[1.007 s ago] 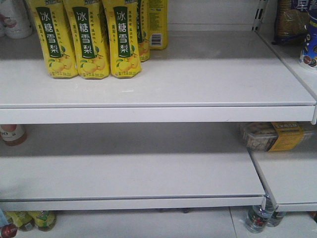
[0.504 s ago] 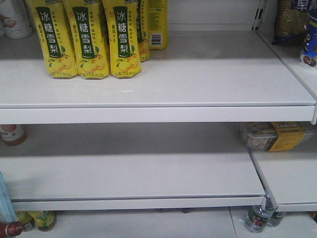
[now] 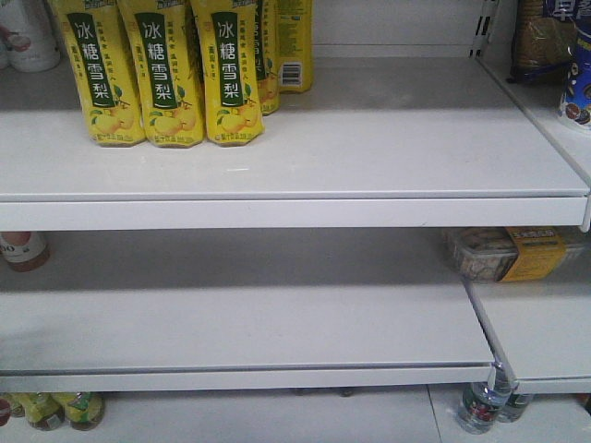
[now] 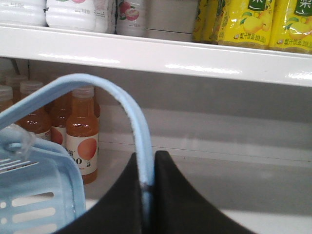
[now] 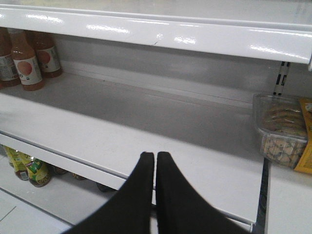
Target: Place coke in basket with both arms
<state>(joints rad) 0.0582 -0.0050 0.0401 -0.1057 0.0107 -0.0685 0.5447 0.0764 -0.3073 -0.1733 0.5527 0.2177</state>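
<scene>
Left wrist view: your left gripper (image 4: 147, 187) has its two black fingers pressed onto the thin pale-blue handle (image 4: 127, 114), which runs up from between the tips and arches over to the left. The basket (image 4: 36, 187) hangs at lower left, its slotted light-blue wall just beside the left finger. Behind it, orange juice bottles (image 4: 82, 146) stand on the white shelf (image 4: 219, 170); yellow drink packs (image 4: 253, 24) sit on the shelf above.

Right wrist view: your right gripper (image 5: 155, 163) has its fingers pressed together, tip against tip, with nothing between them. It hovers over the front lip of the middle shelf (image 5: 122, 126). A clear snack tub (image 5: 282, 134) lies to the right, and peach-labelled bottles (image 5: 27, 63) stand at far left.

The coke cannot be seen in any current view, so its place relative to either gripper cannot be told.

Front view: yellow pear-drink packs (image 3: 162, 74) stand on the upper shelf (image 3: 369, 138). Compared with half a second earlier, the pale-blue edge and the red-capped bottle at the lower left corner are gone from view; only green-labelled bottles (image 3: 60, 411) and a bit of something red at the very left edge show there. The shelves are unchanged.
</scene>
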